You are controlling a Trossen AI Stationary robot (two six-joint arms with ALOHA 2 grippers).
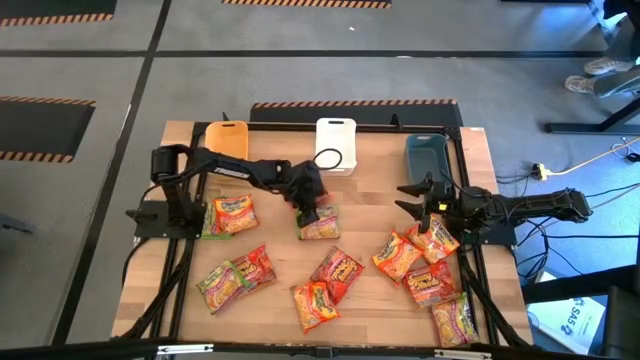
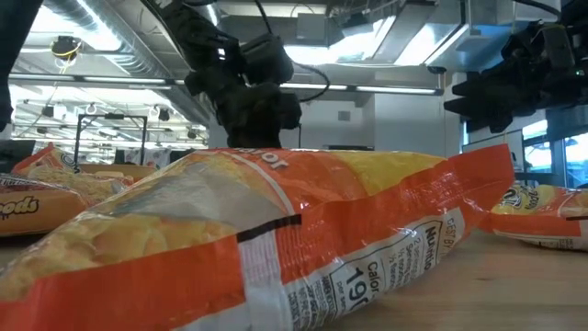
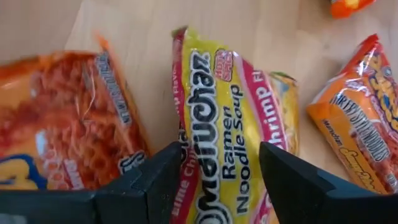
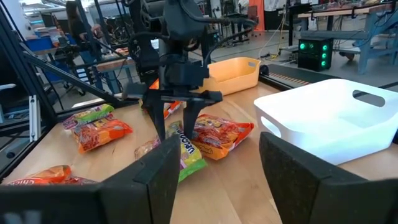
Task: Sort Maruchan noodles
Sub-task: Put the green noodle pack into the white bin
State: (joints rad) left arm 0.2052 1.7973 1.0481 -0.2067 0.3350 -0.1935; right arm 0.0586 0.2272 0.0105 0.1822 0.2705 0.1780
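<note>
Four views, each adds something. High view alone shows the full layout: glossy flat ramen packets (image 1: pixel 322 268) scattered over the front half of the wooden desk (image 1: pixel 370 190), with a yellow plastic bin (image 1: pixel 227 139), a white plastic bin (image 1: pixel 336 143) and a dark grey plastic bin (image 1: pixel 425 157) along the back edge. Low view is mostly blocked by one orange packet (image 2: pixel 276 239) lying right at the lens.

Left pincer (image 1: pixel 312 215) is down mid-desk. Left wrist view shows its fingers (image 3: pixel 149 183) half open, straddling a yellow-pink shrimp ramen packet (image 3: pixel 227 118) lying flat on the desk; contact can't be told. Right wrist view confirms this from the side.

Right pincer (image 1: pixel 427 206) sits near the right edge above the orange packets there, fingers (image 4: pixel 155 180) half open, holding nothing.
</note>
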